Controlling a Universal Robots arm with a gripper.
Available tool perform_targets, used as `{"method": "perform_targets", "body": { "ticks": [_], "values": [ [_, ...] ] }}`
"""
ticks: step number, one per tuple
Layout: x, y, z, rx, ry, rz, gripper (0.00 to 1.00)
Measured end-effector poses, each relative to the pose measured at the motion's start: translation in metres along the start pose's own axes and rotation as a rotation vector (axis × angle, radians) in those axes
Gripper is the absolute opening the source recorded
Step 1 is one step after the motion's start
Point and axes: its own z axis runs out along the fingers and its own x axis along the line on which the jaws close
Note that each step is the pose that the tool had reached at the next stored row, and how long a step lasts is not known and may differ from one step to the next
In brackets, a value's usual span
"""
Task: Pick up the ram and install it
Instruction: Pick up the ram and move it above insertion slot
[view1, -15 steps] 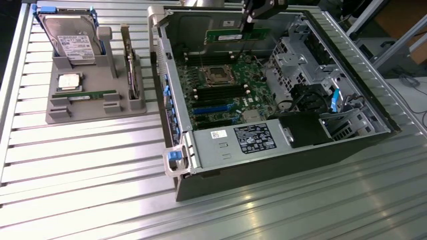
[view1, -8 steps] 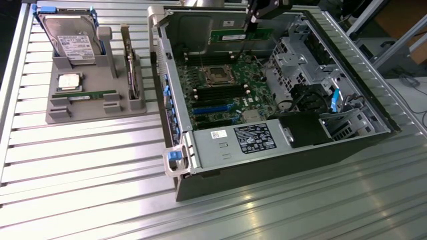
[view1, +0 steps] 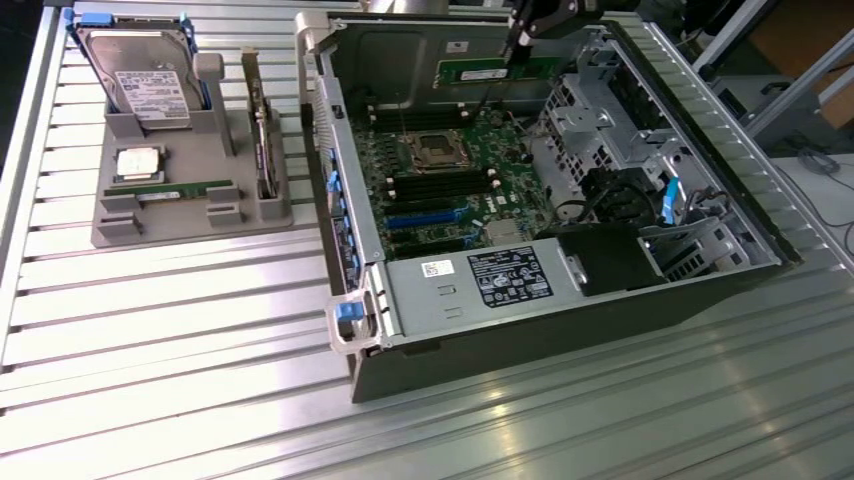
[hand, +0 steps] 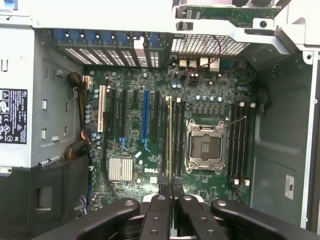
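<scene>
Black gripper (view1: 518, 45), fingers pinched on the long green ram stick (view1: 501, 70), hangs above the open grey computer case (view1: 380, 60). Seating it well calls for keeping the stick upright, parallel to the black memory slots (hand: 239, 142).

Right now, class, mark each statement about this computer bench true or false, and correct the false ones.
1. The gripper is shut on a ram above the open computer case. True.
2. The processor socket already holds a chip. False: it is empty; the silver processor chip lies on the gray tray.
3. A second ram lies on that tray. True.
4. The hard drive sits inside the case. False: it stands on the tray, to the exterior view's left of the case.
</scene>
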Motion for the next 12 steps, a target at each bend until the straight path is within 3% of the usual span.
{"method": "perform_targets", "body": {
  "ticks": [12],
  "values": [
    [0.001, -0.0193, -0.0008, 0.0001, 0.0009, 0.000, 0.12]
  ]
}}
